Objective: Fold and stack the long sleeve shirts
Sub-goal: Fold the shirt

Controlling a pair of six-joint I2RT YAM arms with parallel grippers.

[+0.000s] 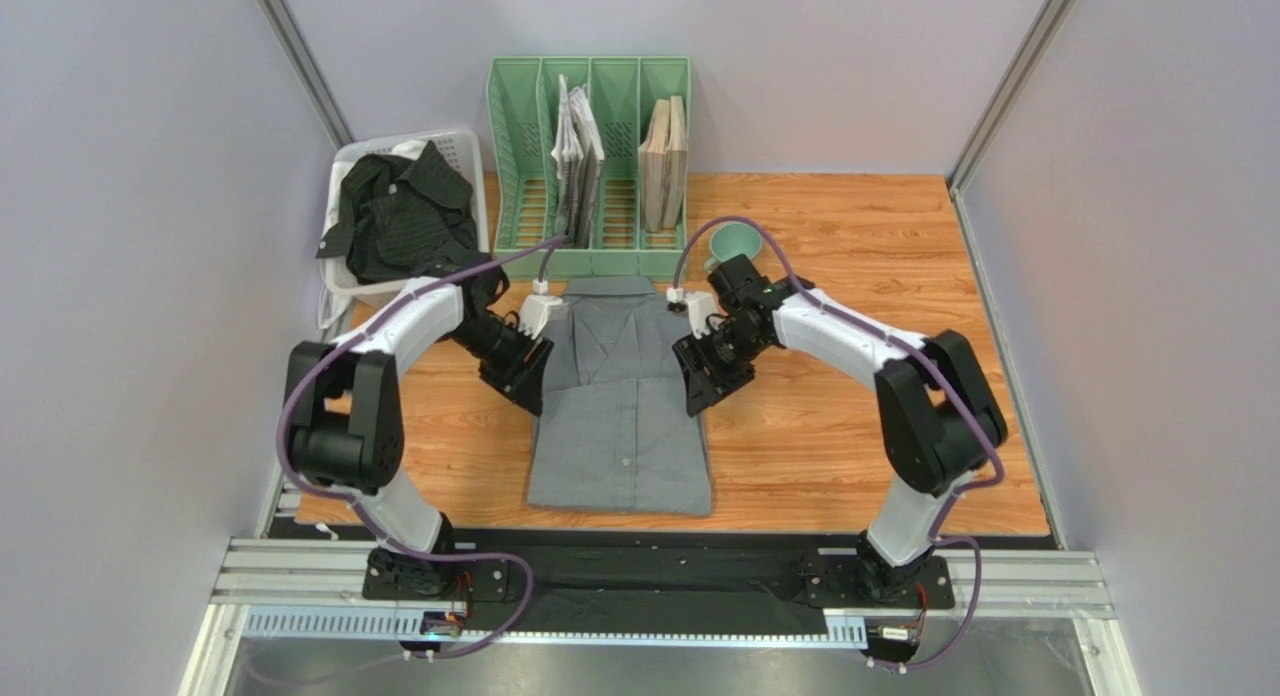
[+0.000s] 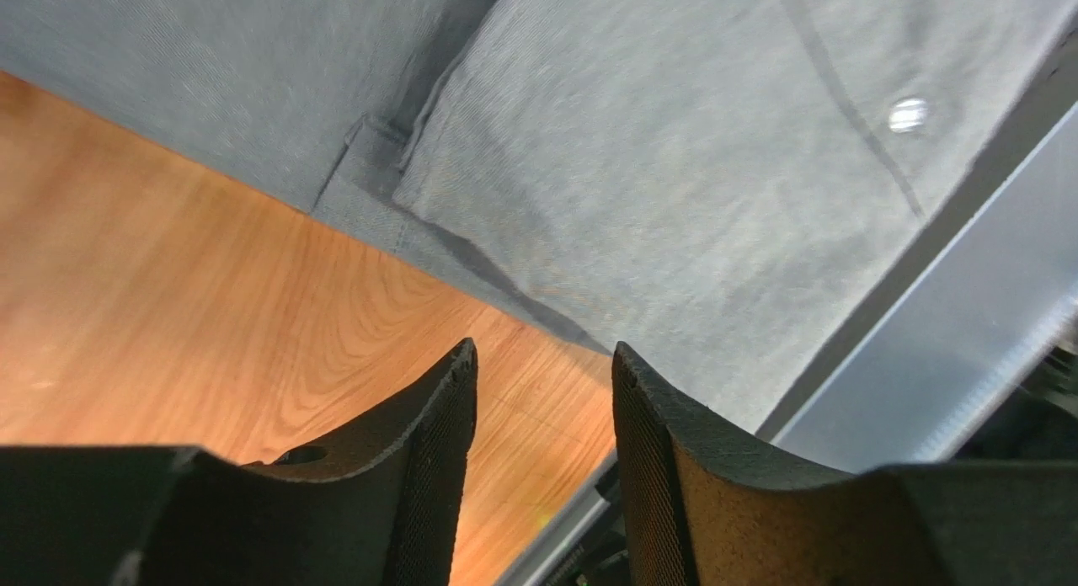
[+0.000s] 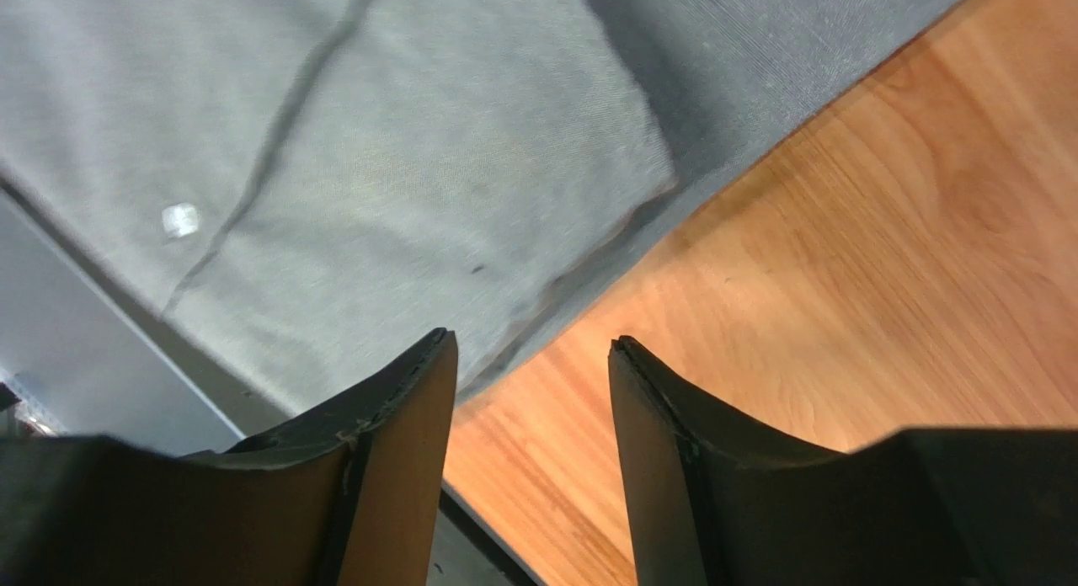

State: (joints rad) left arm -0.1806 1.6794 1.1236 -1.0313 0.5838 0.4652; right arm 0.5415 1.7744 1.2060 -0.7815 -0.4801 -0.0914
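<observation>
We count two long sleeve shirts. The grey shirt (image 1: 624, 404) lies flat in the middle of the table, collar toward 12 o'clock, its sides folded in to a narrow rectangle. The black shirt (image 1: 394, 209) sits crumpled in a white basket (image 1: 469, 141) at about 10 o'clock from it.

There are two arms, one pincer each. The left gripper (image 2: 542, 359) hangs at the grey shirt's 9 o'clock edge and the right gripper (image 3: 529, 346) at its 3 o'clock edge. On both, the jaws stand apart and released, with nothing between them. Each wrist view shows cloth edge and bare wood through the gap.

We see one green file rack (image 1: 519, 141) at 12 o'clock, against the back wall. Two of its slots are filled, one with a sheaf of papers (image 1: 576, 149) and one with brownish books (image 1: 666, 144). One teal cup (image 1: 733, 243) stands at about 1 o'clock, just behind the right arm.

The table (image 1: 842, 441) is orange-brown wood grain, with a black strip and a metal rail along its near edge, where the arm bases are bolted. Plain pale grey walls close in the left, back and right sides.
</observation>
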